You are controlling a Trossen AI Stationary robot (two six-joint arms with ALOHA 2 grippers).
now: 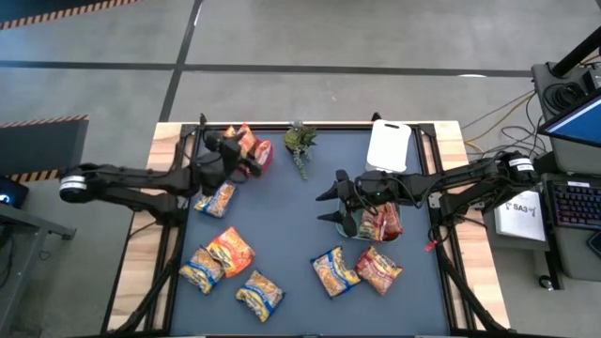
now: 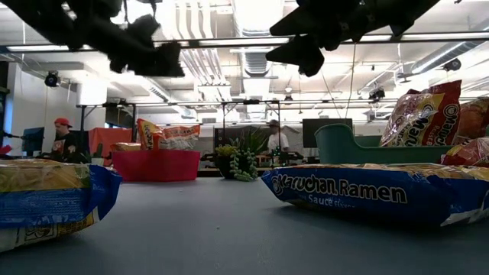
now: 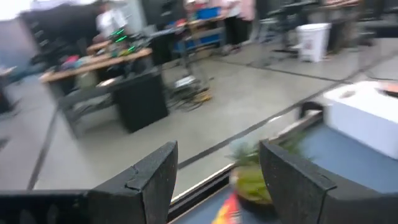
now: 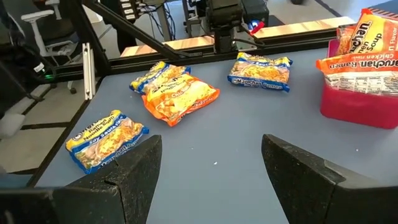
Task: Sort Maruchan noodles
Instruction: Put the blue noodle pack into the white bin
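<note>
Sorting partly done: packets stand in the red bin [image 1: 260, 155] and green bin [image 1: 376, 230], six noodle packets [image 1: 231, 252] remain on the surface [image 1: 300, 202]; left end effector [image 1: 252, 169] and right end effector [image 1: 329, 205] both open, empty.

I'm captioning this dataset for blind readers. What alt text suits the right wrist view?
The right pincer hangs open above a blue table, facing four loose Maruchan ramen packets. A red bin at the side holds more packets.
</note>
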